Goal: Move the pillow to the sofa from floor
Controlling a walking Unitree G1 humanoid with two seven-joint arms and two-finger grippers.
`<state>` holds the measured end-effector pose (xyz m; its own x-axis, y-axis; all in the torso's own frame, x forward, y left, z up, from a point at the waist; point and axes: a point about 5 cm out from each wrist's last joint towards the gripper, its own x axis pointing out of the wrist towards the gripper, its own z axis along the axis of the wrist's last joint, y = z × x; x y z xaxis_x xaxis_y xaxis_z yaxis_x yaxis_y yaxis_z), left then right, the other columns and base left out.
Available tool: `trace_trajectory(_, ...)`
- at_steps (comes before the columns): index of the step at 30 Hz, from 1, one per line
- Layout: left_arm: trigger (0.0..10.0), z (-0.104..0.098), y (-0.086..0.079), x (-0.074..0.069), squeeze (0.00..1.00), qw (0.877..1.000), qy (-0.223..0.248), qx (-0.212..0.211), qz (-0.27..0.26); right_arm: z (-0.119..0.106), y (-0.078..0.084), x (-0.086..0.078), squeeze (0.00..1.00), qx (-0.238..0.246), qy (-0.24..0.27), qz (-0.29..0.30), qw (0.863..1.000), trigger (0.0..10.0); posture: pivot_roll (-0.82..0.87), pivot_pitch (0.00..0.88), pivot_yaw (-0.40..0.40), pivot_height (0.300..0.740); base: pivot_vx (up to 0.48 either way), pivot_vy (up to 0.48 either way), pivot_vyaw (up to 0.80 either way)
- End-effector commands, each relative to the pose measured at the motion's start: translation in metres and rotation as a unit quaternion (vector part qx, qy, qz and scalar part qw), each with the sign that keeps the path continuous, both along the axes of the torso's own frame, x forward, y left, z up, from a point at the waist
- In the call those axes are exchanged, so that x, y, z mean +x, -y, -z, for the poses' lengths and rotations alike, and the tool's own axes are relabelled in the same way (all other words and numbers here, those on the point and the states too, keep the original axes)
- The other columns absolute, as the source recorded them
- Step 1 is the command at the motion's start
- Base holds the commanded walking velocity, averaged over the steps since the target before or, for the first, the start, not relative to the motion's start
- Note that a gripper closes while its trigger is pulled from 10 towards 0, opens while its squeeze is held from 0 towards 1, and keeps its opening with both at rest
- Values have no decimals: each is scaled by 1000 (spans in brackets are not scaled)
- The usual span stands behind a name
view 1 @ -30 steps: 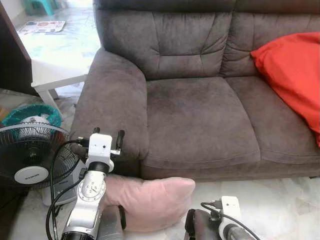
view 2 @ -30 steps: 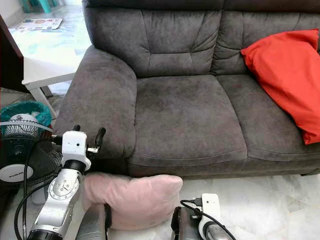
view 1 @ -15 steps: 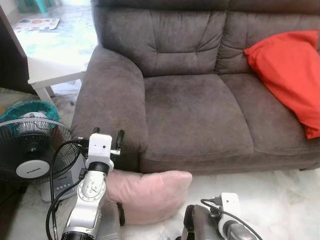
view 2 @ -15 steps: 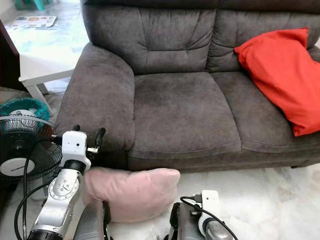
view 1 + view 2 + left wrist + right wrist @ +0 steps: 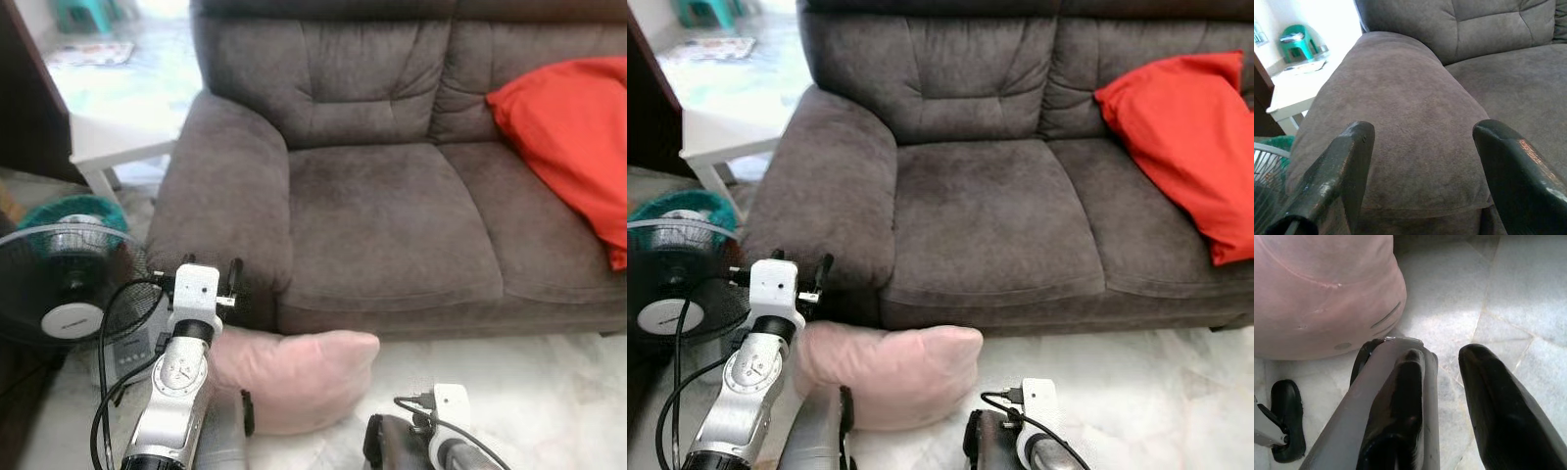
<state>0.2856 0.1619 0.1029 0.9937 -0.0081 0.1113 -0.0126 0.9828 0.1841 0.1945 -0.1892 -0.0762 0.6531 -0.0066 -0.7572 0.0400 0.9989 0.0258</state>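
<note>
**Pillow on floor, both grippers empty**

Currently the pink pillow (image 5: 294, 377) is lying on the floor (image 5: 529, 392) against the sofa (image 5: 392, 220) base, just below the left gripper (image 5: 1422, 142), which is hovering spread wide, facing the armrest (image 5: 1400, 122). The right gripper (image 5: 1442, 377) is hanging low beside the pillow, fingers parted, gripping nothing. A red cushion (image 5: 573, 127) is lying far right.

One grey sofa (image 5: 392, 176) fills the upper centre. Two cushions: one pink pillow (image 5: 294, 377) at lower centre on the floor, one red pillow (image 5: 568, 137) at upper right. One fan (image 5: 64, 299) stands at left, one white table (image 5: 113, 147) at upper left, one green stool (image 5: 1298, 44).
</note>
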Motion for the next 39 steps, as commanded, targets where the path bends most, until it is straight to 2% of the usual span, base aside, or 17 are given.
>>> trace_trajectory(1, 10000, -2, -1, 0, 0, 1000, 4, 2, -2, 1, 0, -2, 0, 1, -5, 0, 1000, 10000, 196, 61, -62, 588, 0, 0, 0)
trace_trajectory(5, 10000, -1, 0, 1, 0, 1000, -1, -4, 1, 1, 0, -2, 0, 1, -5, -1, 1000, 10000, 197, 60, -62, 588, 0, 0, 0)
trace_trajectory(6, 10000, 3, 0, 1, 0, 1000, -13, -19, 0, 1, 0, -1, 0, 1, -4, 0, 1000, 10000, 196, 61, -61, 588, 0, 0, 0)
trace_trajectory(8, 10000, 6, 0, 1, 0, 1000, -21, -22, 0, 1, 0, -1, 0, 2, -4, 1, 1000, 10000, 196, 60, -62, 588, 0, 0, 0)
trace_trajectory(9, 10000, 15, -1, 0, 0, 999, -43, -30, 0, 1, 0, -1, 0, 2, -3, 2, 1000, 10000, 197, 61, -62, 588, 0, 0, 0)
trace_trajectory(10, 10000, 15, -1, 0, 0, 999, -43, -30, 0, 1, 0, -1, 0, 2, -3, 2, 1000, 10000, 197, 61, -62, 588, 0, 0, 0)
trace_trajectory(11, 10000, 25, -3, -3, 0, 996, -65, -55, -12, 1, 0, -1, 0, 2, -3, 2, 1000, 10000, 196, 59, -61, 588, 0, 0, 0)
trace_trajectory(14, 10000, 34, -6, -6, 0, 994, -82, -73, -24, 1, 0, -1, 0, 2, -2, 2, 1000, 10000, 194, 59, -62, 588, 0, 0, 0)
trace_trajectory(23, 10000, 37, -7, -7, 0, 995, -77, -59, -24, 0, 1, -1, 0, 3, -1, 4, 1000, 10000, 196, 59, -65, 588, 0, 0, 0)
trace_trajectory(30, 10000, 29, -10, -5, 0, 998, -51, -21, -26, 0, 1, -1, 0, 2, 0, 2, 1000, 10000, 197, 58, -64, 588, 0, 0, 0)
trace_trajectory(39, 10000, 28, -12, -4, 0, 998, -43, -16, -32, 0, 0, 0, 0, 4, -3, -3, 1000, 10000, 197, 57, -62, 588, 0, 0, 0)
